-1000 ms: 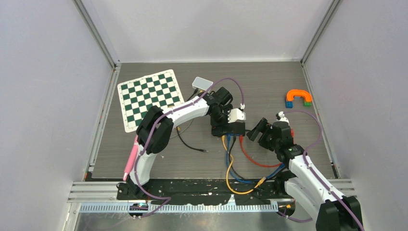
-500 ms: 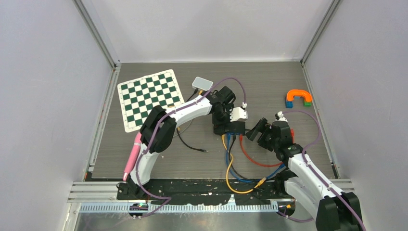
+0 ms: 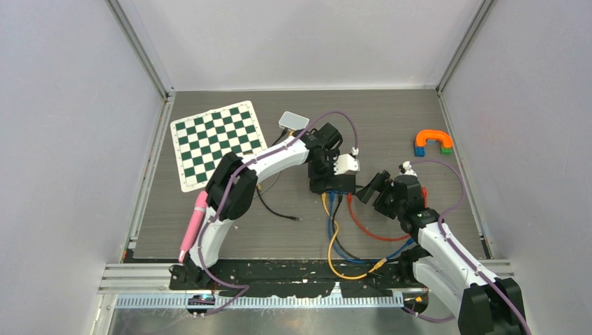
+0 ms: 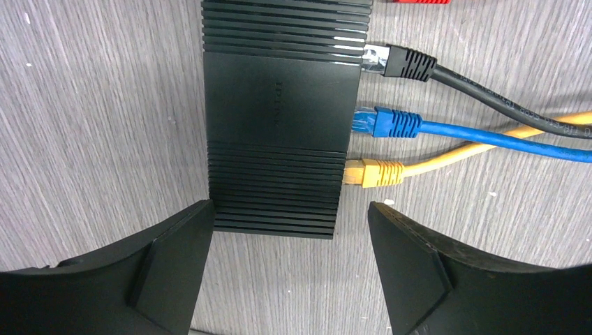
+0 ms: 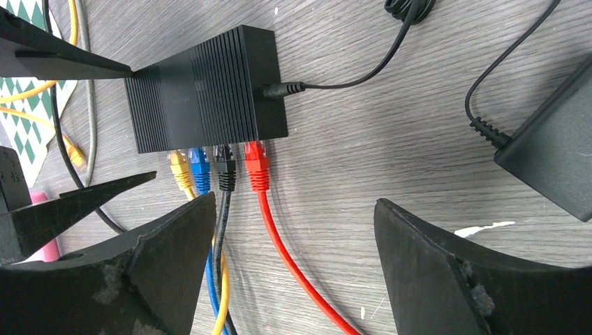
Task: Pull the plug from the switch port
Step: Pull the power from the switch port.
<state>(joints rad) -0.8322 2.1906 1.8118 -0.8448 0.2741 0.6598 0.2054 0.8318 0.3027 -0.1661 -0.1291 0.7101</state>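
The task names no colour, so which plug is meant is a judgement. The red moulded plug (image 5: 256, 164) sits in the rightmost port on the near face of the black ribbed plastic switch (image 5: 209, 87), and it is the plug closest to the right arm. To its left, in a tight row, sit a black plug (image 5: 225, 171), a blue plug (image 5: 200, 171) and a yellow plug (image 5: 180, 171). Each plug's long axis runs near to far, with the nose pointing far into the switch and the cable end pointing near, toward the arm bases. The switch's own long axis runs left to right on the grey wood-grain desk (image 5: 419, 84), square to the plugs.

The right jaws (image 5: 293, 209) are spread wide and hold nothing. They sit just right of the switch and a little nearer. In the right wrist view the red plug lies ahead of them, inside the gap but closer to one finger than the other. The gap runs across the plug's axis, so closing would pinch its sides.

The left jaws (image 4: 290, 216) are also released. They straddle the switch's left end, one finger on its far side and one on its near side just left of the yellow plug, not clamped on it. That arm looks placed to brace the switch. The pull itself would go straight toward the near edge.
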